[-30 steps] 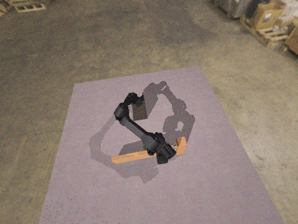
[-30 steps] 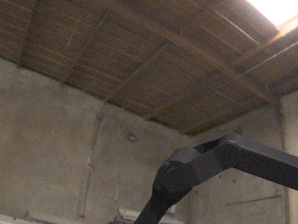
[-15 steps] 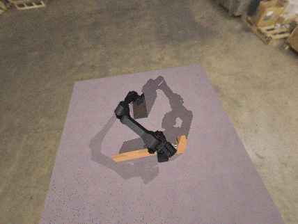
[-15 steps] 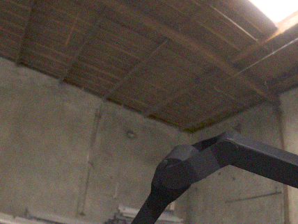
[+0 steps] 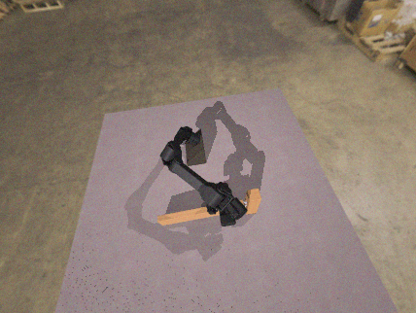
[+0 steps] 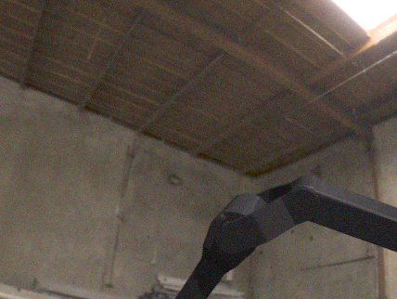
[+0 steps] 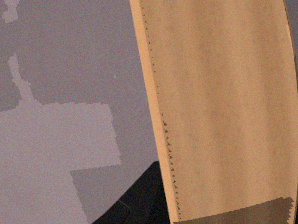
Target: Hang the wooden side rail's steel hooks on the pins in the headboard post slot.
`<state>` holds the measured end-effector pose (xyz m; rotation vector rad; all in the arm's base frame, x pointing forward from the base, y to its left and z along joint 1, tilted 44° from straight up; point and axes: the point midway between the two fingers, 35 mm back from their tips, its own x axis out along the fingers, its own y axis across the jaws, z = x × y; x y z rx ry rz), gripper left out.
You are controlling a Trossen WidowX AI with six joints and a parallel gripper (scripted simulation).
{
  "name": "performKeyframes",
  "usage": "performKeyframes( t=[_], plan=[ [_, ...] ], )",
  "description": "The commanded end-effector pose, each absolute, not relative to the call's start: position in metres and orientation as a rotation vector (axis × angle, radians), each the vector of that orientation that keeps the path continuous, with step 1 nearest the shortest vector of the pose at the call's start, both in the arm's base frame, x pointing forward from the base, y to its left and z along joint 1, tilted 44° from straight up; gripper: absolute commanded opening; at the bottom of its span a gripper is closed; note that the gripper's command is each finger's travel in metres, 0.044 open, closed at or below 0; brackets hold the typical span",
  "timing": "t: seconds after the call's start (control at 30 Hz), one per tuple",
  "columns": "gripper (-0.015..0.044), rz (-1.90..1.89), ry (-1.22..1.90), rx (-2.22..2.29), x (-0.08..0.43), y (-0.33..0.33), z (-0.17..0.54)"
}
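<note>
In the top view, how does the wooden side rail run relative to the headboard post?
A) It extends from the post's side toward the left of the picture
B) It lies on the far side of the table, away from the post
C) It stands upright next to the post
A: the side rail runs leftward from beside the headboard post.
</note>
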<state>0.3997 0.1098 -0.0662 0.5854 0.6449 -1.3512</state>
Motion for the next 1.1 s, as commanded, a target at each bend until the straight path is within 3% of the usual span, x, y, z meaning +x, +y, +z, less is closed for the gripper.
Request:
performKeyframes(
  t=[0.0,1.07],
  plan=[
    [0.0,-1.342,0.645,0.59,0.4002,0.1151,-0.065],
    [0.0,-1.342,0.645,0.591,0.3994,0.1171,-0.0679]
  ],
)
